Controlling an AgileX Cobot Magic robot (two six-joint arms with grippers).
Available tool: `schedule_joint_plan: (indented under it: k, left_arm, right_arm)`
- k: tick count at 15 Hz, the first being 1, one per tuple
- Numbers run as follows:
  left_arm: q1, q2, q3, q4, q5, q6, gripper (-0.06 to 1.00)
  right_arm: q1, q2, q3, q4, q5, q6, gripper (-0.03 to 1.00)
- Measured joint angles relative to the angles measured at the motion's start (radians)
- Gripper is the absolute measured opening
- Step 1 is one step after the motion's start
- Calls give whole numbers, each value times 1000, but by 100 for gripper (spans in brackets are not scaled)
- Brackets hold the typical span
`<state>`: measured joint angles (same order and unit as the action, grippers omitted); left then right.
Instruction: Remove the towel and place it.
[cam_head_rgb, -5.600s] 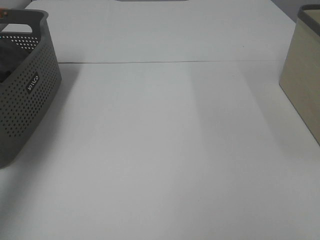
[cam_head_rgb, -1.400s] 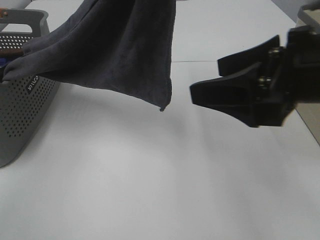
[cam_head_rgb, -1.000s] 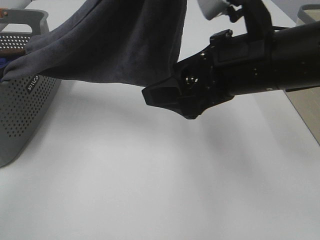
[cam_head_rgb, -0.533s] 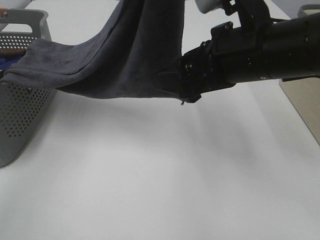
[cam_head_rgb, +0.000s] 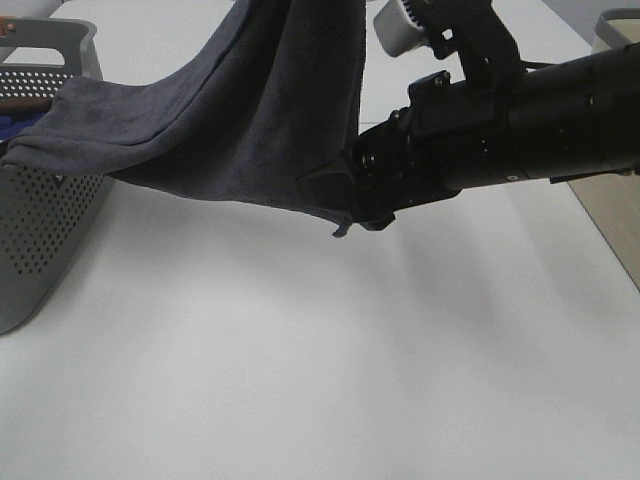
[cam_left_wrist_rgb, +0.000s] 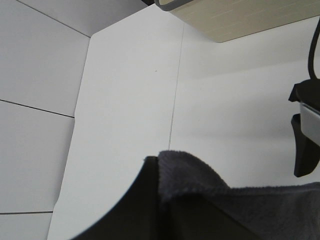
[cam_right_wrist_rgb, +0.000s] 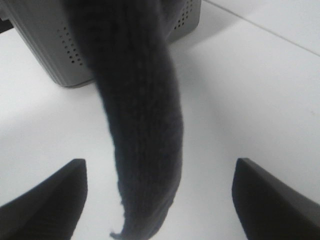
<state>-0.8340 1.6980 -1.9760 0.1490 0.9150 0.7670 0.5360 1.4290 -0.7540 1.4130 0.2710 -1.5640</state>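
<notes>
The dark charcoal towel (cam_head_rgb: 250, 110) stretches from the grey perforated basket (cam_head_rgb: 40, 230) up past the top edge of the exterior view. One end still lies over the basket rim. In the left wrist view my left gripper (cam_left_wrist_rgb: 160, 200) is shut on a fold of the towel (cam_left_wrist_rgb: 225, 205). My right gripper (cam_head_rgb: 340, 195) reaches in from the right at the towel's lowest hanging corner. In the right wrist view its fingers (cam_right_wrist_rgb: 50, 195) stand wide apart, open, with the towel's tip (cam_right_wrist_rgb: 145, 140) hanging between them, untouched.
A beige box (cam_head_rgb: 605, 195) stands at the right edge of the white table (cam_head_rgb: 300, 360), behind my right arm. Something blue (cam_head_rgb: 8, 128) shows inside the basket. A seam crosses the table at the back.
My right gripper has swung left from the table's right side to the towel's hanging corner. More of the towel has been pulled up and rightwards out of the basket.
</notes>
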Motion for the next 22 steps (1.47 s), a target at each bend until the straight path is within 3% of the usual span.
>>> schedule_joint_plan:
  k: [4, 7, 9, 10, 15, 17, 19, 21, 22]
  left_arm:
    - [0, 0, 0, 0, 0, -17, 0]
    - [0, 0, 0, 0, 0, -21, 0]
    - [0, 0, 0, 0, 0, -29, 0]
    - [0, 0, 0, 0, 0, -41, 0]
    - [0, 0, 0, -17, 0, -54, 0]
    - [0, 0, 0, -18, 0, -54, 0]
    - [0, 5, 0, -8, 0, -66, 0]
    - [2, 28, 0, 33, 0, -77, 0]
    - [13, 45, 0, 57, 0, -77, 0]
  right_arm:
    - [0, 0, 27, 0, -29, 0, 60]
    - [0, 0, 27, 24, -43, 7, 54]
    - [0, 0, 27, 24, -47, 13, 13]
    - [0, 0, 27, 18, -47, 25, 2]
    - [0, 0, 27, -34, -35, 76, 1]
    - [0, -3, 27, -70, -26, 149, 1]
    - [0, -21, 27, -268, 24, 351, 1]
    - [0, -42, -11, -651, 151, 707, 1]
    - [0, -44, -73, -974, 275, 1014, 1]
